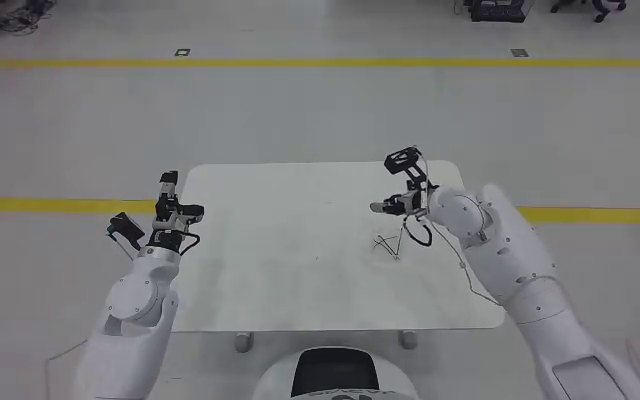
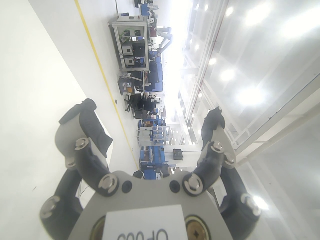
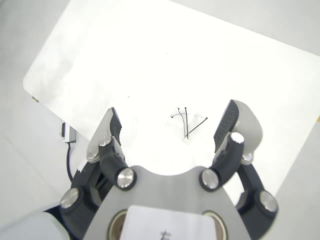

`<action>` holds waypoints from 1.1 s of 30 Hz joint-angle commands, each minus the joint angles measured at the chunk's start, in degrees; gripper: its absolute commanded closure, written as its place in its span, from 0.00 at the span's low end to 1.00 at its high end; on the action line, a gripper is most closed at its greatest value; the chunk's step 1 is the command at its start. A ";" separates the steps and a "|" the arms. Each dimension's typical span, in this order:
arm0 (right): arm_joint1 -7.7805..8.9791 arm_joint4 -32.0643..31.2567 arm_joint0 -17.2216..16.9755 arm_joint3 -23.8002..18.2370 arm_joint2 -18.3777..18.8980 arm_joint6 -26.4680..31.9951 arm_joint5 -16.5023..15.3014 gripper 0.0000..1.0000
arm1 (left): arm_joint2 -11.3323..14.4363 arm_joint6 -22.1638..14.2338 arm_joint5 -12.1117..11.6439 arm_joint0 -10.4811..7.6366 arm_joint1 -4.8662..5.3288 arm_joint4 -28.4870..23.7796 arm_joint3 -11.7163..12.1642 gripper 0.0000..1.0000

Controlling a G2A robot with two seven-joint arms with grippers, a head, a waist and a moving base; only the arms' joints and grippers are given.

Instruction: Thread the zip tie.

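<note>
My right pincer (image 3: pixel 172 108) hangs spread apart over the thin black zip ties (image 3: pixel 186 123) crossed on the worktop (image 3: pixel 125 51): likely featherlight, springy, slick, so I'd pinch one strap near its head.

The left pincer (image 1: pixel 170 186) sits at 9 o'clock, spread wide and pointing to 12 o'clock, and the right pincer (image 1: pixel 395 183) sits at 3 o'clock, spread wide too.
</note>
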 commanded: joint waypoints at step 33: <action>-3.77 -4.30 11.55 13.66 -14.48 9.50 -5.78 0.00 | 0.00 0.00 0.00 0.00 0.00 0.00 0.00 0.00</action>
